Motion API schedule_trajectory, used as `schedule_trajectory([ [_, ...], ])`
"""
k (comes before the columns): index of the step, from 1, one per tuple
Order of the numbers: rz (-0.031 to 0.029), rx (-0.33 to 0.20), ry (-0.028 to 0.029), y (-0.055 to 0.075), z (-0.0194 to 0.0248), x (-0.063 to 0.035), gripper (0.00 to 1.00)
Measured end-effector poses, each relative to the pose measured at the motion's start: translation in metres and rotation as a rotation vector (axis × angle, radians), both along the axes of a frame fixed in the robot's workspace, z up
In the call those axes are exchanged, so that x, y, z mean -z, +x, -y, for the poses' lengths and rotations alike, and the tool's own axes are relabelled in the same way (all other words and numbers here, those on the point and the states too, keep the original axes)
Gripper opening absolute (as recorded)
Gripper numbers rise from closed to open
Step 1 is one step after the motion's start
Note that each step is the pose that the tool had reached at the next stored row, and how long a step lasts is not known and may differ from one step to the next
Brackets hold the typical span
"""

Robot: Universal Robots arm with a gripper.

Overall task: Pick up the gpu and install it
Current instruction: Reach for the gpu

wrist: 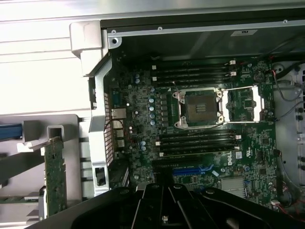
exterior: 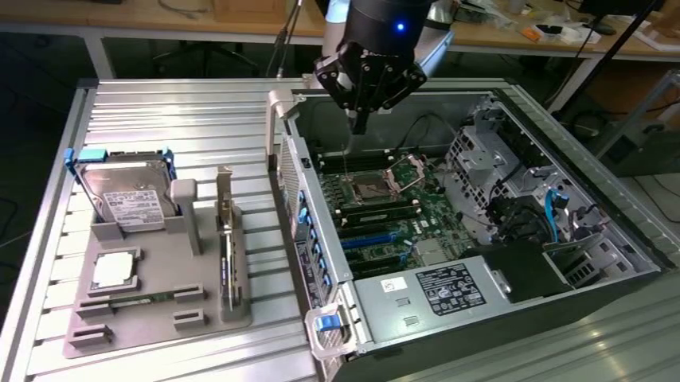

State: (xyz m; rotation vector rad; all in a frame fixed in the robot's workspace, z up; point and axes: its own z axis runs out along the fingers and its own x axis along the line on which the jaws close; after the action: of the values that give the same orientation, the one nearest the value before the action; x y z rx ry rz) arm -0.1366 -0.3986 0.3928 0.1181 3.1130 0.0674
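Standing on edge, gpu (exterior: pixel 226 247) parallels computer case (exterior: pixel 301 199).

Dim case (wrist: pixel 190 43) interior, probable tabletop (wrist: pixel 38 81) glare

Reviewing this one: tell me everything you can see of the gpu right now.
The gpu is a thin green circuit card standing on its long edge in a slot of the gray holder, beside the open computer case and not in it. A silver metal bracket rises at one end. The wrist view shows its green face dotted with small components. Only the holder touches it; the shut gripper hangs over the case, well apart.
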Motion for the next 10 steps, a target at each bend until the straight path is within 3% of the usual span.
schedule_trajectory([
  [10,0.0000,0.000,0.0000,-0.015,0.0000,0.0002,0.11],
])
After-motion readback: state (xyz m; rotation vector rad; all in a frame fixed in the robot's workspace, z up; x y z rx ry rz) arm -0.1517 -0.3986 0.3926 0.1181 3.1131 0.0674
